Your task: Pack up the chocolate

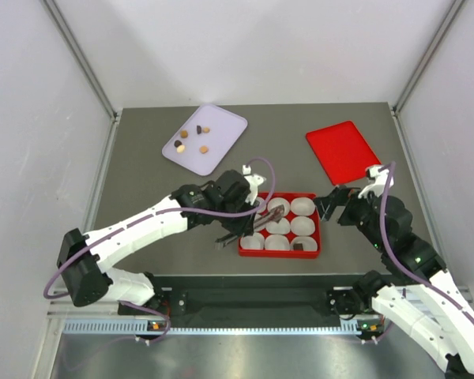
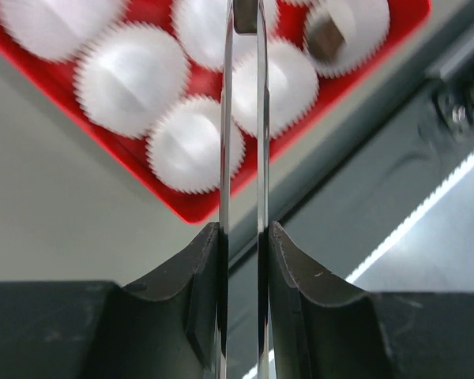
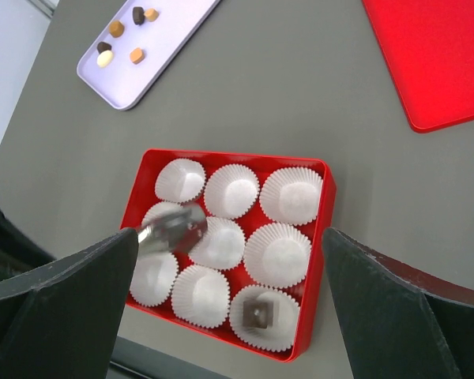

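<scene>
The left pincer [image 1: 251, 207] is clamped narrow on the tongs [image 2: 241, 118]. Both fingers press the two thin blades, which run close together with only a slim gap. A dark piece shows between the blades, though their tips are blurred. The tongs' long axis runs straight out from this pincer over the red box [image 2: 191, 207], just below it, and the tips sit above the paper cups [image 2: 193, 146] on the box's left side.

One dark piece [image 3: 258, 313] already lies in the cup at the box's near right corner, to the right of the tongs. The other cups look empty.

The right pincer [image 1: 330, 205] is spread wide and holds nothing. It hovers just beside the box's far right corner, with the red lid [image 1: 341, 150] beyond it.

The loose chocolates [image 1: 193, 140] lie farthest off, ahead and to the left of the left pincer, on the lilac tray [image 1: 221, 118] across a bare stretch of table [image 1: 142, 181]. The left arm is plainly the nearer one and it carries the tool. I judge the next pick needs the tongs swung away from the box, forward and leftward toward that tray.
</scene>
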